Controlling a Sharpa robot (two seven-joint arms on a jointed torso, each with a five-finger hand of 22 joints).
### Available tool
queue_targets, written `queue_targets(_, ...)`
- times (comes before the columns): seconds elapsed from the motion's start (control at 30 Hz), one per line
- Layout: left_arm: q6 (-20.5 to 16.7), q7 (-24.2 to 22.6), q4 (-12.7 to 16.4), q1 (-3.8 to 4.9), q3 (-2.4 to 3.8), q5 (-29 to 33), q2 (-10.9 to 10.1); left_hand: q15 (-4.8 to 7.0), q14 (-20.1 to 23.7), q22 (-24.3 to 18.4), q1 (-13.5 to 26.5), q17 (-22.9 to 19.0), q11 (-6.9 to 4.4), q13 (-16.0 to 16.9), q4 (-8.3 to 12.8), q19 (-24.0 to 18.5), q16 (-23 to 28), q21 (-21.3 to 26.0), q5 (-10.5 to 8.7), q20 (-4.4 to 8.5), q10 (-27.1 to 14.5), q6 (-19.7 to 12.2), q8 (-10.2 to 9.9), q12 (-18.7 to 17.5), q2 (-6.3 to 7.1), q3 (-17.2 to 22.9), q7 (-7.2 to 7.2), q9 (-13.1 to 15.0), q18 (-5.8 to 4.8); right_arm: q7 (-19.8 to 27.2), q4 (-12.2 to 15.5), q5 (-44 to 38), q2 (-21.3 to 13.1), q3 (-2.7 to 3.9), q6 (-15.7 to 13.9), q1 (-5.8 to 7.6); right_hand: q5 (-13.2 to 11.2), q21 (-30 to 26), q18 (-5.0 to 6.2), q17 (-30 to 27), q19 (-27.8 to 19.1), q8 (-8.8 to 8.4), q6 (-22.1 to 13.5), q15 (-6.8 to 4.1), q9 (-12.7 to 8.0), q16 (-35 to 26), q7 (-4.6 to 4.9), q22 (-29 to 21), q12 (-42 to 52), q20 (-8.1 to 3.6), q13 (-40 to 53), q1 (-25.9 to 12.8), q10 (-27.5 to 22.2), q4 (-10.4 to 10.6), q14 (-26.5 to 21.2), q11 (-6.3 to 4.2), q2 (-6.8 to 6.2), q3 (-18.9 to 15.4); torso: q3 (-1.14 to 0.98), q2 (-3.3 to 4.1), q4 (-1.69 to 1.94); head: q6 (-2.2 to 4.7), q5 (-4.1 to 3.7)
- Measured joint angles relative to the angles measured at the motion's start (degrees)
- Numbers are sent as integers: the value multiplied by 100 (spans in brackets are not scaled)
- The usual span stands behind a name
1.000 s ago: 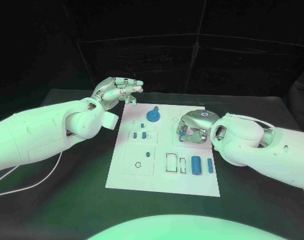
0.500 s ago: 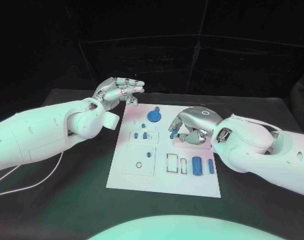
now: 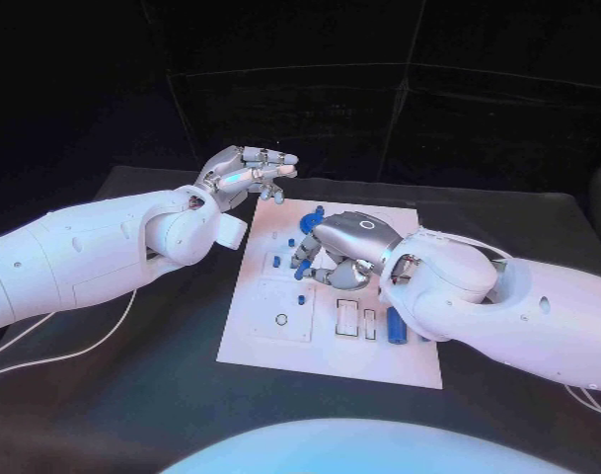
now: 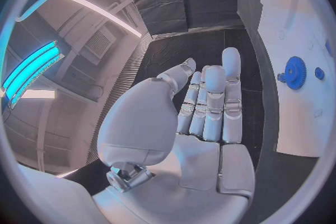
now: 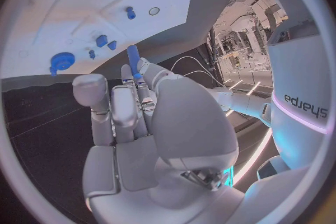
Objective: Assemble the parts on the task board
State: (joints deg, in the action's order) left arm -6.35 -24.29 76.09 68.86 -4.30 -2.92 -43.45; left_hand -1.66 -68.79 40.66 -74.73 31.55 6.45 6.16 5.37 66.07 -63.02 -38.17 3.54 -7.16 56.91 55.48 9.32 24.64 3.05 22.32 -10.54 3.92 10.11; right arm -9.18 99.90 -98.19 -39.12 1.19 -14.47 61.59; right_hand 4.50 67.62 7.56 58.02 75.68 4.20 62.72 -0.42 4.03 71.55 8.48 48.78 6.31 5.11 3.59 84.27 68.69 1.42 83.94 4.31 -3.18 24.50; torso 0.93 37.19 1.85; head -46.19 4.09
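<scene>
the right hand [image 3: 340, 249] pinches a slim blue peg [image 5: 132, 57] over the middle of the task board [image 3: 332, 360], probably carrying it toward a socket, while the left hand [image 3: 245, 172], fingers loosely together and empty, hovers off the board's far left corner.

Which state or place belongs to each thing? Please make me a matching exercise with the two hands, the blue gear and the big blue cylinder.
Things:
1. left hand
2. right hand
3. blue gear
4. big blue cylinder

States or places:
A. sits on the far part of the task board
B. holds nothing, raised past the board's far left corner
C. lies on the near right part of the board, beside the right arm
D. pinches a small blue peg above the board

Pairs: 1-B, 2-D, 3-A, 4-C
</scene>
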Motion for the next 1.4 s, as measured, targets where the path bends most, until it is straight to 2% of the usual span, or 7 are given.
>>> queue_targets(0.17, 0, 0, 0, 0, 0, 0, 11, 0, 0, -2, 0, -6, 0, 0, 0, 0, 0, 0, 0, 0, 0, 0, 0, 0, 0, 0, 0, 0, 0, 139, -172, 35, 205, -140, 71, -35, 4, 0, 0, -2, 0, -1, 0, 0, 0, 0, 0, 0, -23, 0, 3, -34, 0, -5, 0, 0, -35, 9, 0, 0, -4, -35, 88)
queue_targets(0.27, 0, 0, 0, 2, 0, 0, 23, 0, 0, -5, 0, -11, 0, 0, 0, 0, 0, 0, 0, 0, 0, 0, 0, 0, 0, 0, 0, 0, 0, 198, -253, 47, 308, -199, 127, -77, 27, 0, 0, -7, 0, -1, 0, 0, 0, 0, 0, 0, -23, 0, 4, -37, 0, -2, 0, 0, -37, 15, 0, 0, -9, -47, 110)
queue_targets(0.4, 0, 1, 0, 2, 0, 0, 30, 0, 0, -4, 0, -11, 0, 0, 0, 0, 0, 0, 0, 0, 0, 0, 0, 0, 0, 0, 0, 0, 0, 246, -353, 48, 428, -242, 202, -175, 33, 0, 0, -7, 0, -5, -1, 0, -1, 0, 0, 5, -46, 0, 3, -47, 0, -7, 0, 0, -48, 20, -3, 0, -14, -58, 136)
queue_targets(0.73, 2, 5, -14, 2, 0, 1, 57, 0, 0, -4, 0, -18, 0, 0, 0, -19, 0, 0, 0, -19, 0, -20, 0, 0, 0, 0, -20, 0, 1, 262, -586, -84, 682, -266, 423, -327, 60, 0, 1, -13, 0, -6, -1, 0, -2, 0, 0, 6, -47, 0, 2, -61, 0, -22, 0, 1, -61, 36, -8, -5, -14, -59, 142)
queue_targets(1.4, 3, 13, -31, 2, 1, 1, 59, 0, 0, -3, 0, -17, 0, 0, 0, -19, 0, 0, 0, -19, 0, -20, 0, 0, 0, 0, -20, 0, 0, 275, -629, -263, 722, -254, 590, -347, 88, 0, 1, -12, -1, -16, -4, 0, -5, 0, -1, 5, -66, 0, 7, -67, -2, -25, 0, 2, -67, 70, -5, -5, -14, -58, 158)
